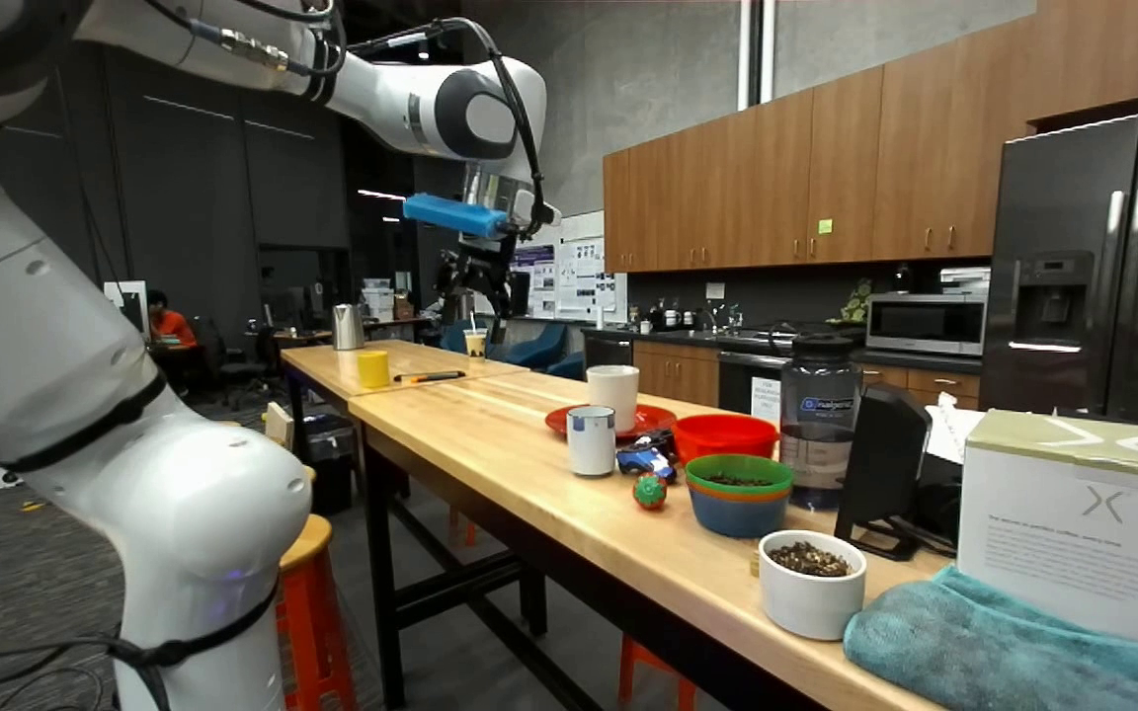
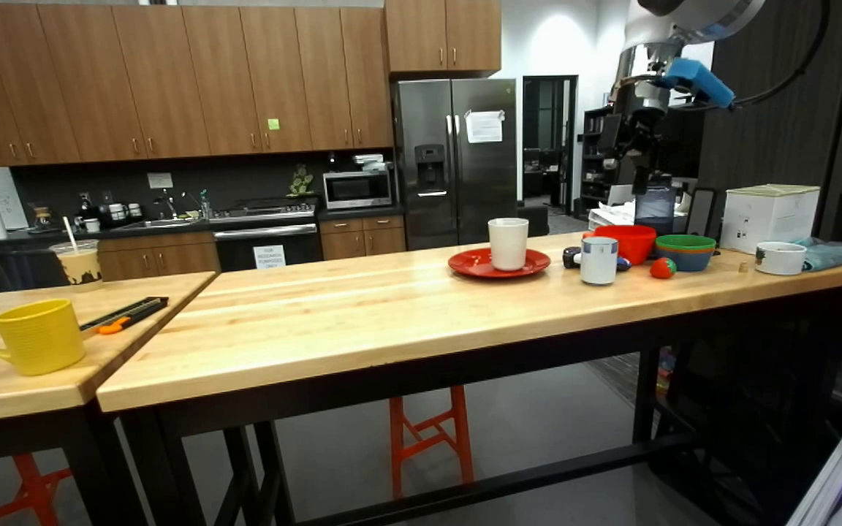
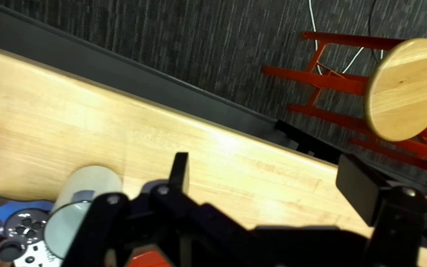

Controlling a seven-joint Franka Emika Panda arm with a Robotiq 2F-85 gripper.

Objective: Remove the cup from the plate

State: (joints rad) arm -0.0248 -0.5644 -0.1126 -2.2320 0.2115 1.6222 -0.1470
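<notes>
- cup [image 2: 508,245]: upright on the plate [image 2: 463,264]; take it by its sides, coming straight down and stopping short of the plate so the tips do not press its rim; the wall looks hard and smooth, so a moderate, even squeeze should do; lift straight up until the base is free before any sideways move, or the plate may drag along
- controller [image 3: 19,228]: just beside the plate, touching or apart i cannot tell; keep the lowered tips off it
- mug [image 2: 599,263]: near the plate, to its right in an exterior view; likely the easiest thing to knock, so pass well over it
- bench [image 2: 304,299]: left of the plate in that view seems the better landing side; lower the cup there upright, let it settle, then release and rise straight
- red bowl [image 2: 633,245]: farther right of the plate; no part in the step
- gripper [image 3: 267,178]: high up, right of the plate in an exterior view, fingers spread wide and nothing between them; the step seems to be the approach, so centre over the plate before descending; the wrist view does not show the cup, so align by both exterior views
</notes>
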